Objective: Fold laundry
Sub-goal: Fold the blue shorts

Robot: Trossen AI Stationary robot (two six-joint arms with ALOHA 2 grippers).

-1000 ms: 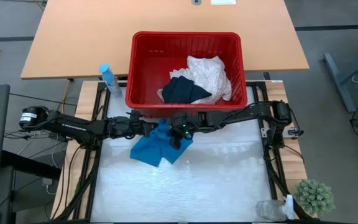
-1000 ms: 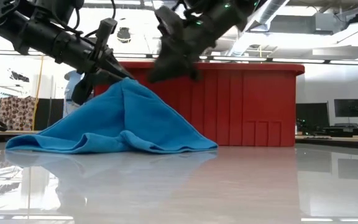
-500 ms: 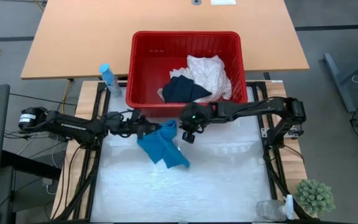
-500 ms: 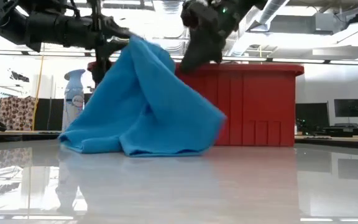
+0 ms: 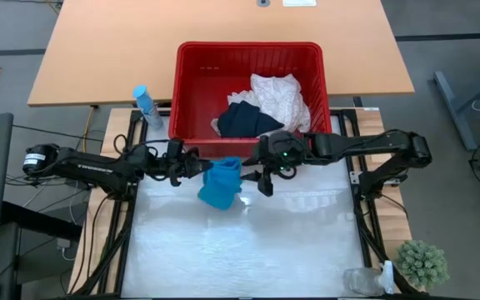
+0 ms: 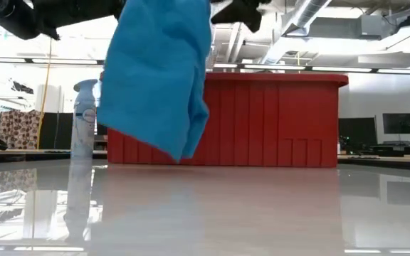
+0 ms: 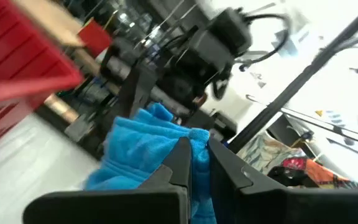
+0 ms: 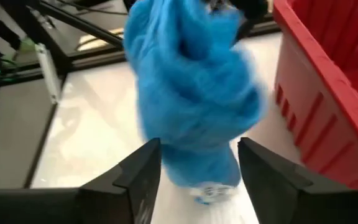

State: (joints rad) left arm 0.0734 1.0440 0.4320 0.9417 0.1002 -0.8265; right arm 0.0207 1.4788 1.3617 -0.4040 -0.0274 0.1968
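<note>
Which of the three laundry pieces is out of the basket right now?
The turquoise-blue garment: it hangs clear of the table, pinched by the left claw. The navy-black garment and cream lacy cloth lie inside the red basket.

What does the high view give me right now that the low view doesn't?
Only the high view shows inside the red basket, where the navy garment and the cream lacy cloth lie, plus both arms whole and the right gripper beside the turquoise garment. Only the low view shows that the turquoise garment hangs clear of the table, its lowest tip not touching. Both show the garment, the basket and the spray bottle. The left gripper, shut on the garment, shows best in its wrist view.
</note>
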